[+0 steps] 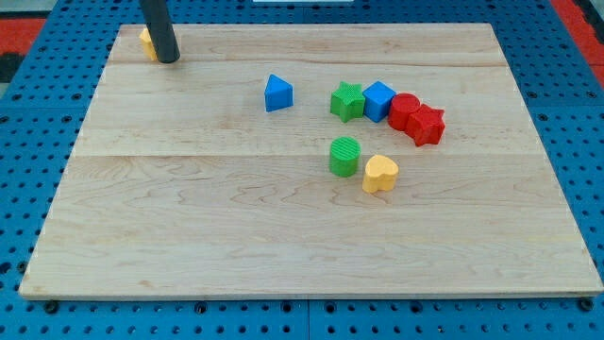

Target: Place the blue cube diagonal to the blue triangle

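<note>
The blue cube (379, 100) sits right of centre near the view's top, touching a green star (347, 100) on its left and a red cylinder (404, 110) on its right. The blue triangle (277, 93) stands alone to the left of the green star. My tip (168, 59) is at the board's top left corner, far left of both blue blocks. It stands right next to a yellow block (147, 42), which it partly hides.
A red star (427, 125) touches the red cylinder on its right. A green cylinder (344, 156) and a yellow heart (380, 174) sit side by side below the cluster. The wooden board (236, 246) lies on a blue pegboard (585, 113).
</note>
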{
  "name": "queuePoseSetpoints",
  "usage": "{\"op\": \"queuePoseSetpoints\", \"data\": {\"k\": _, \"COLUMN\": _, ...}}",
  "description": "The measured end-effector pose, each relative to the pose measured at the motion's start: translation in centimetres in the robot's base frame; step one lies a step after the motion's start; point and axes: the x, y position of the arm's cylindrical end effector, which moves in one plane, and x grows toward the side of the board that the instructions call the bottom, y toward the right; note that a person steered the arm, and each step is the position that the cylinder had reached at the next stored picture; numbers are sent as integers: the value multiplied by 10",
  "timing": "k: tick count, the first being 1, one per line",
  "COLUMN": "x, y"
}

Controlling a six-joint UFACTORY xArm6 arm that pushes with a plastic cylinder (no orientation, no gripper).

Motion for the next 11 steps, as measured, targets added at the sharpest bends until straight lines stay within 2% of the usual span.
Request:
{"op": "queuePoseSetpoints", "data": {"k": 2, "x": 0, "y": -1}}
{"op": "queuePoseSetpoints", "data": {"k": 3, "x": 22, "y": 15}}
{"op": "queuePoseSetpoints", "data": {"k": 4, "x": 93, "y": 46}}
{"op": "queuePoseSetpoints", "data": {"k": 5, "x": 136, "y": 138}}
{"op": "queuePoseSetpoints", "data": {"k": 6, "x": 148, "y": 255}}
{"op": "queuePoseSetpoints", "data": {"k": 7, "x": 130, "y": 305}}
{"op": "queuePoseSetpoints", "data": {"k": 8, "x": 102, "y": 309}}
{"op": "queuePoseSetpoints", "data": {"k": 9, "x": 59, "y": 282}}
{"op": "queuePoseSetpoints", "data": {"k": 10, "x": 25, "y": 218}}
{"op": "queuePoseSetpoints", "data": {"k": 11, "x": 20, "y": 186}}
